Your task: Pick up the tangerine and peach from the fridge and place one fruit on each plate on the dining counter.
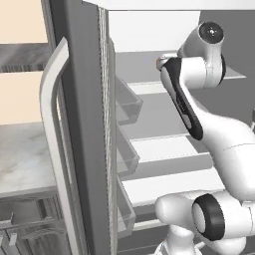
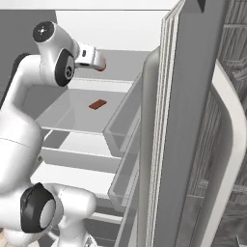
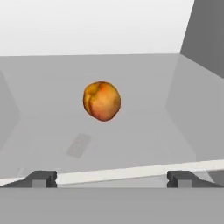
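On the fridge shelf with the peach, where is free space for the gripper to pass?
The shelf is bare on both sides of the peach and in front of it, up to the white front edge. The open gripper has free room there. To the right the side wall closes it in.

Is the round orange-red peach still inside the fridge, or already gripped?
Inside, ungripped: the round orange-red peach sits on the grey, see-through fridge shelf, ahead of the open gripper.

Flat, even, shadowless rendered light
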Robot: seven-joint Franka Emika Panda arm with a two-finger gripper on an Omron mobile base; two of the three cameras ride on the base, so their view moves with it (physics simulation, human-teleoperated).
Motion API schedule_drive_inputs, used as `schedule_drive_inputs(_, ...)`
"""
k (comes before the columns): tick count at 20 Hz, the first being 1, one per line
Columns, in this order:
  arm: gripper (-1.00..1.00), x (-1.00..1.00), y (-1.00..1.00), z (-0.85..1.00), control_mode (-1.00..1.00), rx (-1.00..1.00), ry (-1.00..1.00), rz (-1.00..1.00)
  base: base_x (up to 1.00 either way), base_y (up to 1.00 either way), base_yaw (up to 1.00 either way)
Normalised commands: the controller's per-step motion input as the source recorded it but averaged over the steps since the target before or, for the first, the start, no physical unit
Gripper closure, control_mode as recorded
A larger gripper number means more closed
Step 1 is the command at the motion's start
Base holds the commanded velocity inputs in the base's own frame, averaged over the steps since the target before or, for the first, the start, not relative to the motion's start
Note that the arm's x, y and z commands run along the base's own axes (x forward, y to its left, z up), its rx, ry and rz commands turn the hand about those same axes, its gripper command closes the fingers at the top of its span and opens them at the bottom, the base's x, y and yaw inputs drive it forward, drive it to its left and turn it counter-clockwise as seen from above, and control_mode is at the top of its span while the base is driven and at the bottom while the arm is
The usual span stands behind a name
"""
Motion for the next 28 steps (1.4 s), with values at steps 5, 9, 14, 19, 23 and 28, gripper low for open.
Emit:
schedule_drive_inputs(5,-1.0,0.87,0.0,-0.09,-1.0,0.01,0.0,0.01,0.0,0.0,0.0)
schedule_drive_inputs(9,-1.0,0.73,0.0,-0.15,-1.0,0.02,0.0,0.02,0.0,0.0,0.0)
schedule_drive_inputs(14,-1.0,0.52,0.0,-0.19,-1.0,0.0,0.03,0.0,0.0,0.0,0.0)
schedule_drive_inputs(19,-1.0,0.53,0.0,-0.05,-1.0,0.0,0.03,0.0,0.0,0.0,0.0)
schedule_drive_inputs(23,-1.0,0.14,0.0,-0.12,-1.0,0.0,0.02,0.0,0.0,0.0,0.0)
schedule_drive_inputs(28,-1.0,-0.06,0.0,-0.14,-1.0,0.02,0.07,-0.01,0.0,0.0,0.0)
